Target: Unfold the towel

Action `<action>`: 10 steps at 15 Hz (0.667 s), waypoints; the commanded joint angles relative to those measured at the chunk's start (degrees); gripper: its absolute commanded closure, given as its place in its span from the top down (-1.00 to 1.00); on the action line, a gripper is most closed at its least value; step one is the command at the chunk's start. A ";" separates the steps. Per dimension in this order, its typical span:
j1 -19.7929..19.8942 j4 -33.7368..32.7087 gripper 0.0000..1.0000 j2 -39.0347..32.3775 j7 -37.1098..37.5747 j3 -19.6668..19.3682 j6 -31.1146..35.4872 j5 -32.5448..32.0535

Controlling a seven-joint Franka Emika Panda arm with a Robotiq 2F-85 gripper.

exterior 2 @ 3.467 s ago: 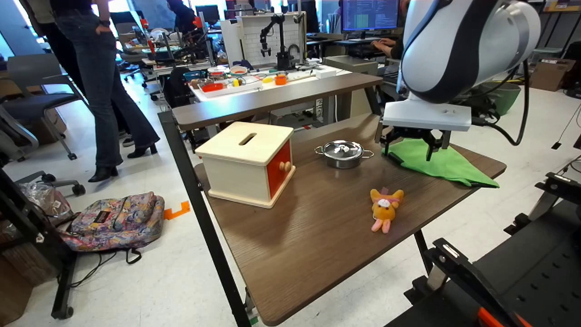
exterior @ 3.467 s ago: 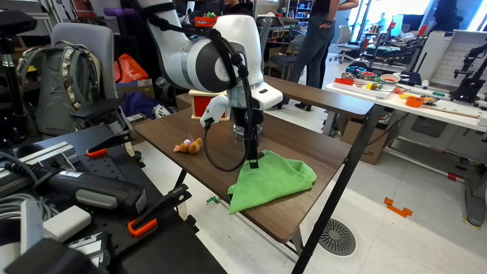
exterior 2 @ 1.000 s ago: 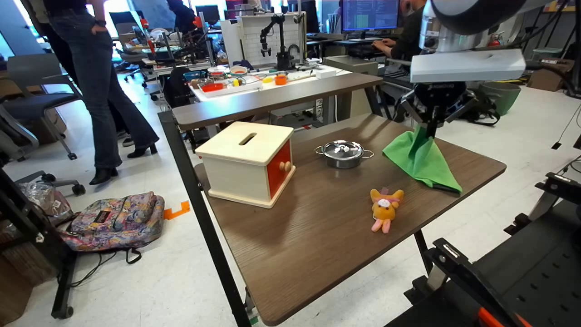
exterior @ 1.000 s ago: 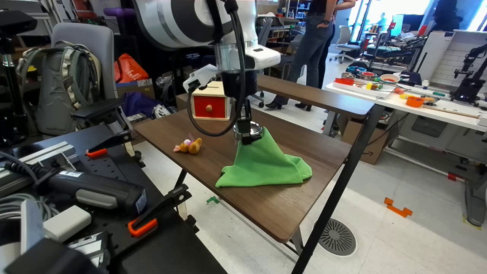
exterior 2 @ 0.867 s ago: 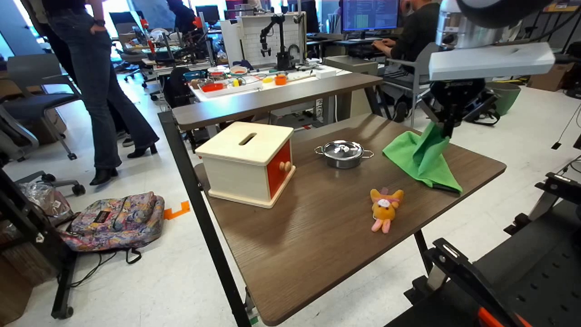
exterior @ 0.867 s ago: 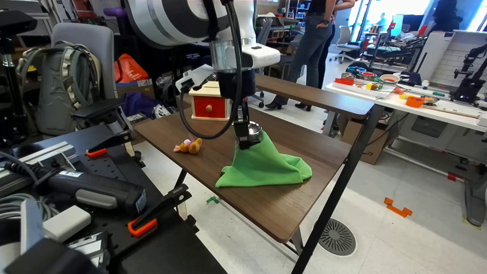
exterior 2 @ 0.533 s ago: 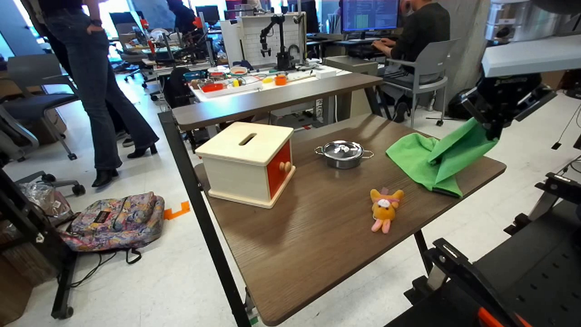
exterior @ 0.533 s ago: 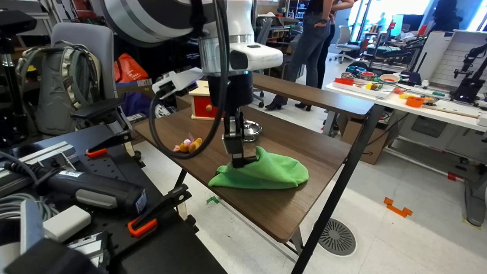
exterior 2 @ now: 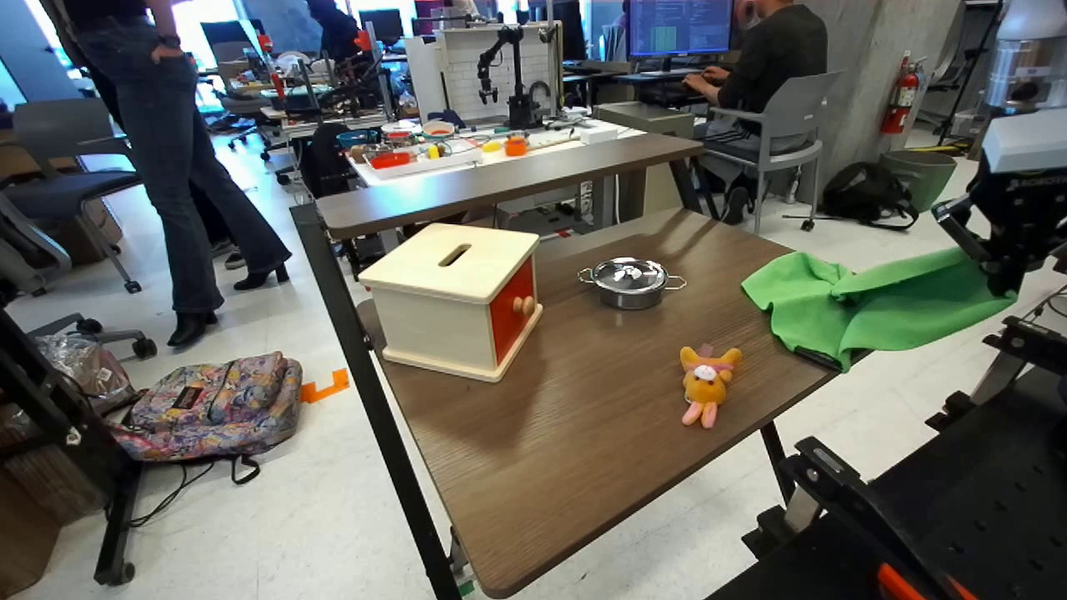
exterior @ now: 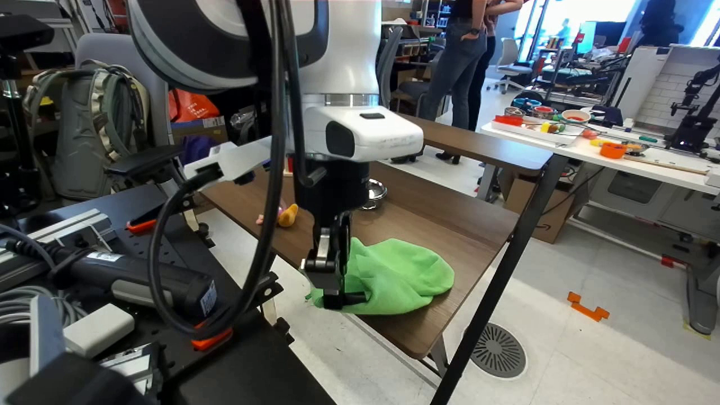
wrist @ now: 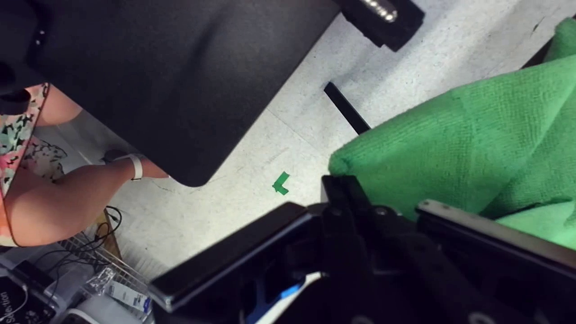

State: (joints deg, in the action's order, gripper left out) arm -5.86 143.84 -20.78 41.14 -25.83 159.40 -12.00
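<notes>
In wrist view we read "Selection" on a black item [wrist: 20, 302]; print on the red bag [exterior: 192, 107] was illegible.

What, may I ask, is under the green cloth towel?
The towel partly rests on the brown wooden table; pale floor shows below its gripped end. Anything else beneath is hidden.

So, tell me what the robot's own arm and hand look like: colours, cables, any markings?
The arm is glossy white with a dark grey joint cap, a silvery band and a white end block bearing a black oval. Thick black cables run beside it. The hand is black, angular and two-fingered, with small pale lettering near its top.
</notes>
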 commanded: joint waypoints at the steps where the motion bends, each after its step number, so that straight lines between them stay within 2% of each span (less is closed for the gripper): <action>1: 1.62 -0.10 -0.98 -1.31 -1.34 0.27 -0.77 0.17; 2: 1.65 -0.25 -0.98 -1.84 -1.29 0.18 -0.86 0.18; 3: 1.76 -0.30 -0.42 -2.24 -1.57 0.33 -1.20 0.32; 5: 1.49 -0.35 -0.26 -2.99 -1.57 0.27 -1.39 0.39; 10: 1.21 -0.56 0.46 -3.93 -1.90 0.34 -1.84 0.66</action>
State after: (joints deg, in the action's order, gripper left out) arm -4.66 143.88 -24.51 40.62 -25.72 159.09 -11.97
